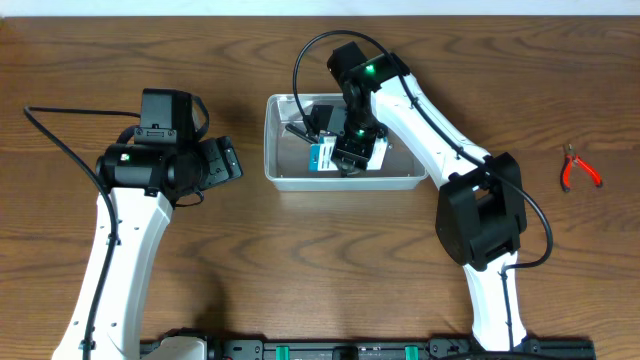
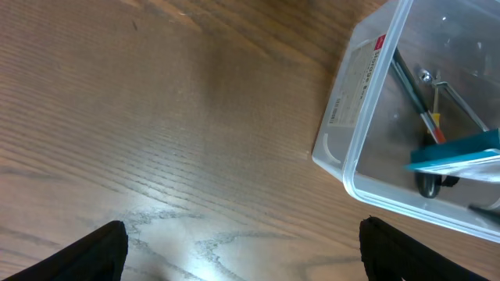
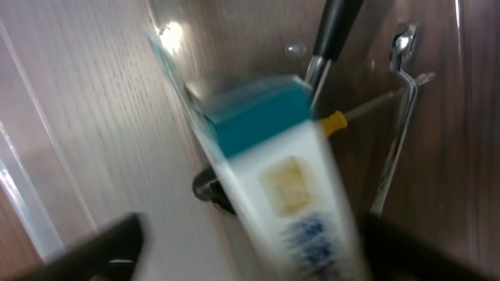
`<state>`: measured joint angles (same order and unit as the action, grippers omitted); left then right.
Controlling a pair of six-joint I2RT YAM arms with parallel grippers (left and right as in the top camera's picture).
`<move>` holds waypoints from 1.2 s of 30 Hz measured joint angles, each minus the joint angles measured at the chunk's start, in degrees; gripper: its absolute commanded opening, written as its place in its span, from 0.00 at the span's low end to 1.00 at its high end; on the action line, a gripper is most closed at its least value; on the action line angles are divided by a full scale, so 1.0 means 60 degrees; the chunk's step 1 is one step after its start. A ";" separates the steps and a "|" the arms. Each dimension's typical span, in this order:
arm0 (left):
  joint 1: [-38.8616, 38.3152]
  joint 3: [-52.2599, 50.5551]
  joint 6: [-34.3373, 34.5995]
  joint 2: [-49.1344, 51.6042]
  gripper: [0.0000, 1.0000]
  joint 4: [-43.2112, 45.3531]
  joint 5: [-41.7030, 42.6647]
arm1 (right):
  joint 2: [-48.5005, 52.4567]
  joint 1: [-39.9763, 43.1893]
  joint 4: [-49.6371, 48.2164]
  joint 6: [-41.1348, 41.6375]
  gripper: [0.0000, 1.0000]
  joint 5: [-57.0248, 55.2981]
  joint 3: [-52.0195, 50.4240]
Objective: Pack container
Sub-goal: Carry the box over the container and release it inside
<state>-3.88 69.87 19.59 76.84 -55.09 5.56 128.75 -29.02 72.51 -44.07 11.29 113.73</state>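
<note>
While the clear container (image 1: 272, 150) sits just 12 o'clock of the bench (image 1: 200, 60) centre, the right end effector (image 1: 350, 150) hangs inside it, fingers spread around a blurred teal-and-white box (image 3: 273, 156). At its 9 o'clock the left end effector (image 2: 242, 254) gapes empty. Likely light, slick and flexible, the container is best pinched at its rim.

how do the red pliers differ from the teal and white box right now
The red pliers lie on the table, far right of the container; the teal and white box is inside it. The pliers lie alone; the box is between the right gripper's spread fingers. The pliers are slim; the box is blocky. Both are far smaller than the container.
</note>
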 measured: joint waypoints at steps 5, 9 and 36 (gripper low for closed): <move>0.0000 0.0000 -0.0004 0.0000 0.87 -0.0004 0.0004 | 0.0000 0.0142 -0.0328 0.0233 0.99 -0.0186 0.0000; 0.0000 -0.0004 0.0000 0.0000 0.87 -0.0004 0.0004 | 0.0000 0.0379 -0.0936 0.0936 0.99 -0.0361 0.0000; 0.0000 0.0000 -0.0022 0.0000 0.87 0.0004 0.0000 | -0.3118 0.4885 0.1749 0.6116 0.99 -0.3293 0.1129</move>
<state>-3.88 69.87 19.46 76.84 -55.07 5.56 110.04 0.30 83.00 -7.38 -8.47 120.51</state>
